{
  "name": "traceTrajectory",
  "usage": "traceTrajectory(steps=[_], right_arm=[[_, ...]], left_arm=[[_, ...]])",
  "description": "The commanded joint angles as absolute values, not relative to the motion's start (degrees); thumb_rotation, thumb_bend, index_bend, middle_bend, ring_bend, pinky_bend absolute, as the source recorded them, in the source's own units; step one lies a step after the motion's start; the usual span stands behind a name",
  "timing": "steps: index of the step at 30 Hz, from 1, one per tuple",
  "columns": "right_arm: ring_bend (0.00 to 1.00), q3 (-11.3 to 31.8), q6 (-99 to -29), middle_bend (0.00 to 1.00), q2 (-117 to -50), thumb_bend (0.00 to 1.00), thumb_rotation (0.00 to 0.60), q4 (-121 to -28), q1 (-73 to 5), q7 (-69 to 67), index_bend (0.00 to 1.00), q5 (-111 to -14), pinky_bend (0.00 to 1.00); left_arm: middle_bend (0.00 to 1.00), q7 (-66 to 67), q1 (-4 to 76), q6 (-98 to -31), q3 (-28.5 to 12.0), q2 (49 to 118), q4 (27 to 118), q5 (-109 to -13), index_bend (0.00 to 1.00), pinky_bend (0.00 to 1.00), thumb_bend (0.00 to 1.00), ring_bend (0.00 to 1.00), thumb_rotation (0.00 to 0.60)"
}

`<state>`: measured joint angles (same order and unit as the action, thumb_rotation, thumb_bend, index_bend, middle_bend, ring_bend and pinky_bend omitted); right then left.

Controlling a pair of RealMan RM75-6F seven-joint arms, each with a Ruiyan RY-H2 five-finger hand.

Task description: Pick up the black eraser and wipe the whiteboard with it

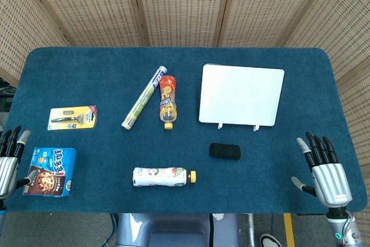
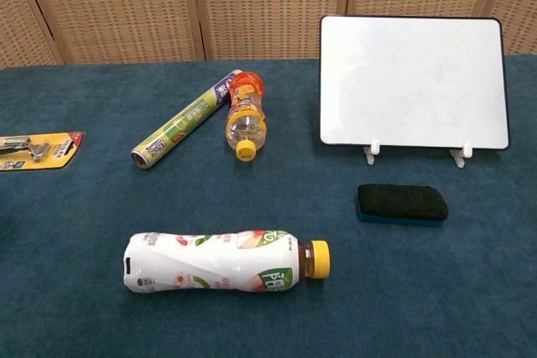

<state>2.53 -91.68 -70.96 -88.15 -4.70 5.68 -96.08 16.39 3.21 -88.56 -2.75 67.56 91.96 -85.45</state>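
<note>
Two robotic hands are showing in the head view, one by each front corner of the tabletop. The right hand [image 1: 327,176] is showing a silver metal back scored with lengthwise grooves, slim black fingers [image 1: 317,149] with pale grey tips, and a black thumb with a pale grey tip. Below it, a small green light is glowing at the wrist. The left hand [image 1: 8,165], partly cut off by the frame edge, is wearing the same silver grooved shell, dark fingers and light tips.
</note>
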Motion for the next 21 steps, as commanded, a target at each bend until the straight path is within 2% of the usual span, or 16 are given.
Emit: traceTrajectory(steps=[1, 9, 16, 21], right_arm=[[0.00, 2.91, -89.64, 0.00, -70.60, 0.00, 0.600, -89.48, -5.85, 4.34, 0.09, -95.25, 0.00], [0.00, 5.62, -85.15, 0.00, -69.92, 0.00, 0.600, -93.24, -9.80, 7.66, 0.24, -93.89, 0.00], [0.00, 6.48, -78.73, 0.00, -69.26, 0.00, 0.600, -98.09, -13.59, 12.38, 0.26, -92.02, 0.00], [0.00, 7.76, -71.38, 0.00, -69.11, 0.00, 0.600, -102.70, -17.46, 18.73, 0.26, -87.32, 0.00]], left_arm=[[0.00, 16.43, 3.20, -88.56, -2.75, 67.56, 91.98, -85.43, 0.00, 0.00, 0.03, 0.00, 0.600], [0.00, 16.24, 3.35, -88.26, -2.83, 67.50, 91.94, -85.24, 0.00, 0.00, 0.03, 0.00, 0.600], [0.00, 16.27, 3.33, -88.23, -2.77, 67.48, 91.98, -85.24, 0.00, 0.00, 0.03, 0.00, 0.600], [0.00, 16.55, 3.39, -88.19, -2.76, 67.49, 92.02, -85.29, 0.00, 0.00, 0.04, 0.00, 0.600]])
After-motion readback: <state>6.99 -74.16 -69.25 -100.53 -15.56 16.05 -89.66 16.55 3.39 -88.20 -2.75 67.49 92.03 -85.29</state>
